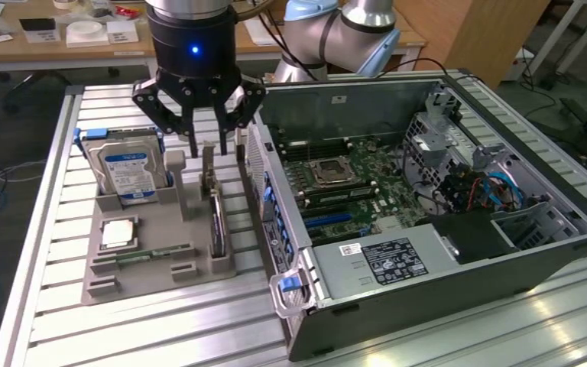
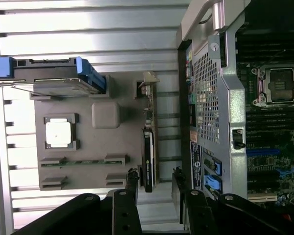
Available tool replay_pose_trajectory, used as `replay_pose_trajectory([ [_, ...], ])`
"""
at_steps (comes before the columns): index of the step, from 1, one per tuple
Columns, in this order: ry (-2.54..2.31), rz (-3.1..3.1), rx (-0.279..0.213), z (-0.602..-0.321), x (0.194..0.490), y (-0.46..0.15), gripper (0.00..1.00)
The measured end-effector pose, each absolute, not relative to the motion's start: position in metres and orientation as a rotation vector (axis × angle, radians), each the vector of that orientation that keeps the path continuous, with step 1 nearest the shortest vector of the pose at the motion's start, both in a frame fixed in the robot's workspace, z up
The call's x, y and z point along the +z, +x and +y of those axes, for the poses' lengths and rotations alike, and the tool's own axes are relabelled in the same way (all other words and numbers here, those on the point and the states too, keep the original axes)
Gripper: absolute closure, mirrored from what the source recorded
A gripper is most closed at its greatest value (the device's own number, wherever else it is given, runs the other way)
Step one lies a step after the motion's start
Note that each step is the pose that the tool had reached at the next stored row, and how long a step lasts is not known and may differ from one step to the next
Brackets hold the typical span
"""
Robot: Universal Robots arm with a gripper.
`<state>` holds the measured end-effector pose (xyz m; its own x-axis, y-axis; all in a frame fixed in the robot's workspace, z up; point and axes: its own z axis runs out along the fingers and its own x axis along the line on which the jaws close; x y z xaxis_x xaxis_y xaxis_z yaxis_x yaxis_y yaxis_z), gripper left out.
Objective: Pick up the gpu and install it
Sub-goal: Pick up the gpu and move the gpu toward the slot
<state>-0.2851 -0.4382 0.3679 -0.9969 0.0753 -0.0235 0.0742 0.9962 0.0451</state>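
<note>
I have the tool (image 1: 210,147) parked over the grey parts tray (image 1: 186,267) on the tabletop (image 1: 150,329), right above the gpu (image 1: 216,218). The card stands on its long edge in the tray's slot on the side nearest the open computer case (image 1: 446,298), with its pale bracket at the far end. In the wrist view the two fingers (image 2: 132,182) stand apart, with a clear gap between them. The black card lines up with that gap, closer to one finger than the other. The tool is part-way open and has nothing in it.

From these angles I can't be sure whether the fingertips are level with the card's top edge or hang a little above it. I see no contact.

By my reading the job is at its first stage. The gpu has not been lifted, so the pick is not yet made. Inside the case the motherboard (image 1: 360,180) lies exposed, its blue expansion slots (image 1: 326,220) bare, so the install is all left to do. The hard drive (image 1: 128,168) stands untouched in its own tray slot.
</note>
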Motion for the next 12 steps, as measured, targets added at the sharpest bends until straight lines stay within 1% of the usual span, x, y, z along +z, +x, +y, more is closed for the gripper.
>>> replay_pose_trajectory([
  [12, 0.117, 3.114, 0.069, -0.4381, 0.3646, -0.2851, 0.58],
])
